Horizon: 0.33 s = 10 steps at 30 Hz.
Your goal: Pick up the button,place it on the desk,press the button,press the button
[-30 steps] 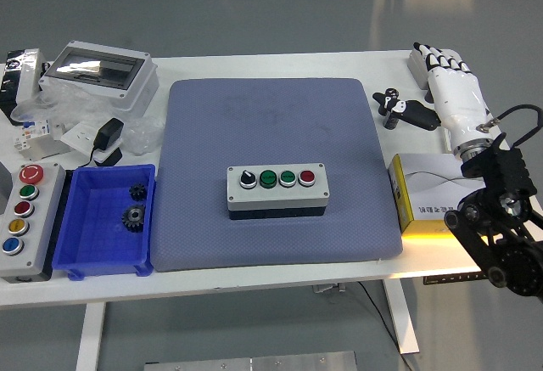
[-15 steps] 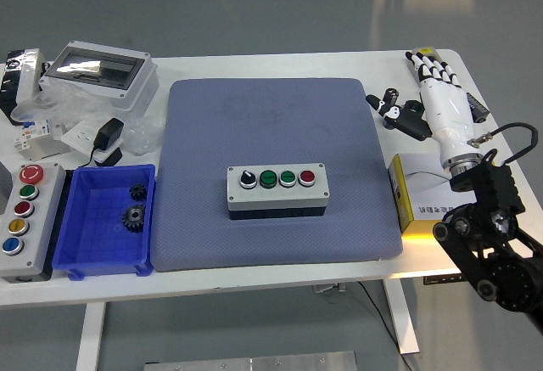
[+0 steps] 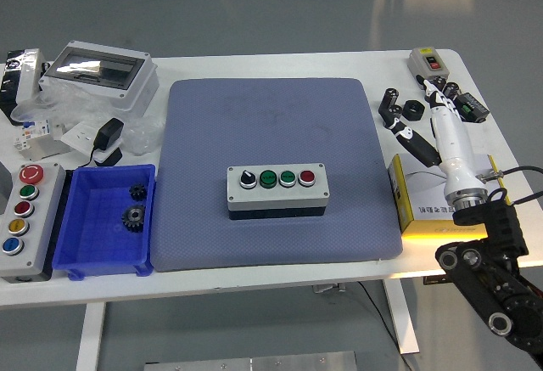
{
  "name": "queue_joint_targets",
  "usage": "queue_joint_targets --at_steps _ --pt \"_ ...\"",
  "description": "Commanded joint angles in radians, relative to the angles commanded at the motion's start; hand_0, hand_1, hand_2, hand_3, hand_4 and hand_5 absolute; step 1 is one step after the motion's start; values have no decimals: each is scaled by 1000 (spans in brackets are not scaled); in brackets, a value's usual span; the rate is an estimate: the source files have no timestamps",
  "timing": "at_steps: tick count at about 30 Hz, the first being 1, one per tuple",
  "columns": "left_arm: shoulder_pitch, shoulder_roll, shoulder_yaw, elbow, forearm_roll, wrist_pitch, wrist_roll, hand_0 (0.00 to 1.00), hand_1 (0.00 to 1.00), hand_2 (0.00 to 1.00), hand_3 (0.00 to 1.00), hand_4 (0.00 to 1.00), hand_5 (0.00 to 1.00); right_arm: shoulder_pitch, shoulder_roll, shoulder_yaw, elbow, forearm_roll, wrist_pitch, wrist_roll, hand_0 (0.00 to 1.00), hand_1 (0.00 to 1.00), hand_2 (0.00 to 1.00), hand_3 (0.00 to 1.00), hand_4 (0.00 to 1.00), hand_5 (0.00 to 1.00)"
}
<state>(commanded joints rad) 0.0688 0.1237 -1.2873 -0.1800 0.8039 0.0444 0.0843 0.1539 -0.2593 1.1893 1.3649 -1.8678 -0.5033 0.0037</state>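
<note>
A grey button box (image 3: 277,189) lies in the middle of the blue-grey mat (image 3: 271,116). Its top carries a black selector knob (image 3: 247,178), two green buttons (image 3: 268,178) and a red button (image 3: 306,177). My right hand (image 3: 443,125) is white and hangs over the table's right side, well to the right of the box. It is turned edge-on, with straight fingers pointing away from me and nothing in them. Its black arm (image 3: 488,278) enters from the lower right corner. No left arm shows.
A blue bin (image 3: 89,248) with two gears and a five-button box (image 3: 21,210) sit at the left. A grey enclosure (image 3: 100,70) and a black adapter (image 3: 109,133) lie behind them. Right of the mat are a yellow-white carton (image 3: 420,197), black parts (image 3: 399,103) and a small switch box (image 3: 427,61).
My right hand has rolled from back-up to edge-on and shifted toward me, while the arm's black joints sank lower in the picture. The button box has not moved.
</note>
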Motion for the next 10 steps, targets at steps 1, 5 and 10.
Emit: queue_joint_targets --at_steps 1,5,10 --pt "-1 0 -1 0 1 0 -1 653 624 620 680 804 226 -1 -1 7 1 -3 -2 -1 998 998 998 998 998 998" --pt "0 -2 1 0 0 -2 -2 654 626 620 679 803 233 -4 -2 20 3 -11 -8 -5 998 998 998 998 998 998" --pt "2 -2 3 0 -2 -3 -3 654 626 620 679 803 233 -5 -4 22 3 -30 -12 -17 998 998 998 998 998 998"
